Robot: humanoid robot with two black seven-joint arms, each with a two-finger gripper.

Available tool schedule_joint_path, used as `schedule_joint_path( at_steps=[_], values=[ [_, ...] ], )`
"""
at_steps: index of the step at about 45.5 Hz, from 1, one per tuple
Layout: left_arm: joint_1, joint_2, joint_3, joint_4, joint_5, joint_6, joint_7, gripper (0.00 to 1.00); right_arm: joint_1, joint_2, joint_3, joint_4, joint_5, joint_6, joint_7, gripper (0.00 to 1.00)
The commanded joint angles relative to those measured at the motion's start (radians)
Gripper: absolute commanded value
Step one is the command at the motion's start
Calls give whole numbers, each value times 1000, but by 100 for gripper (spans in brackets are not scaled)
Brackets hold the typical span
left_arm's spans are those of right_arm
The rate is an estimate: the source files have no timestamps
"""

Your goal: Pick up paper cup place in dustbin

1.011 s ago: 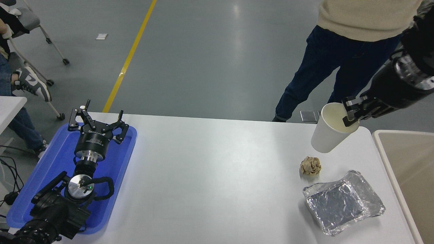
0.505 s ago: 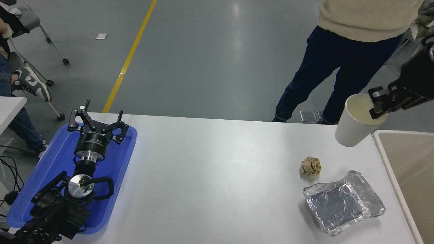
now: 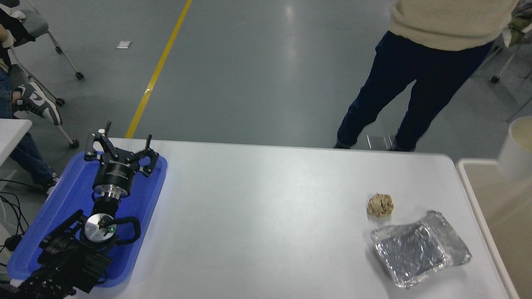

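Cup (image 3: pixel 516 150) at the right edge of the view, cut off by the frame, up in the air over the far part of the dustbin (image 3: pixel 494 207). White outside, cream inside, rolled rim partly in sight, tilted a little. Not touching the worktop (image 3: pixel 270 216). Nothing seen gripping it; right gripper and arm out of frame, so no telling how those jaws stand.

Dustbin beige with a pale rim, just beside the worktop's right end, only its left part showing.

Left gripper (image 3: pixel 118 150) parked at the lower left over the blue tray (image 3: pixel 143 216), jaws spread apart and holding nothing. Black arm behind it running down to the lower left corner, with a small green light on the wrist.

Paper ball (image 3: pixel 380 204), crumpled and tan, on the worktop toward the right. Foil tray (image 3: pixel 419 248) just nearer the camera than the ball, crinkled silver, close to it but apart.

Person (image 3: pixel 419 62) standing at the far side, dark trousers and a cream sweater, cropped at the top. Yellow line (image 3: pixel 160 68) across the grey floor at upper left. Chair legs on castors (image 3: pixel 62 62) and a sneaker (image 3: pixel 39 104) at the far left edge.
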Motion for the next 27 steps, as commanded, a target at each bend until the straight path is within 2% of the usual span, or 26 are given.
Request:
schedule_joint_path(
  at_steps=[1, 7, 21, 27],
  values=[
    [-1, 0, 0, 1, 0, 0, -1, 100, -261, -120, 209, -222, -108, -1, 58, 0],
    [0, 0, 0, 1, -2, 0, -1, 100, -381, -135, 281, -290, -110, -32, 69, 0],
    [0, 0, 0, 1, 0, 2, -1, 100, -709, -82, 297, -538, -90, -297, 92, 0],
    [0, 0, 0, 1, 0, 2, -1, 100, -889, -25, 313, -678, 22, -363, 103, 0]
  ],
)
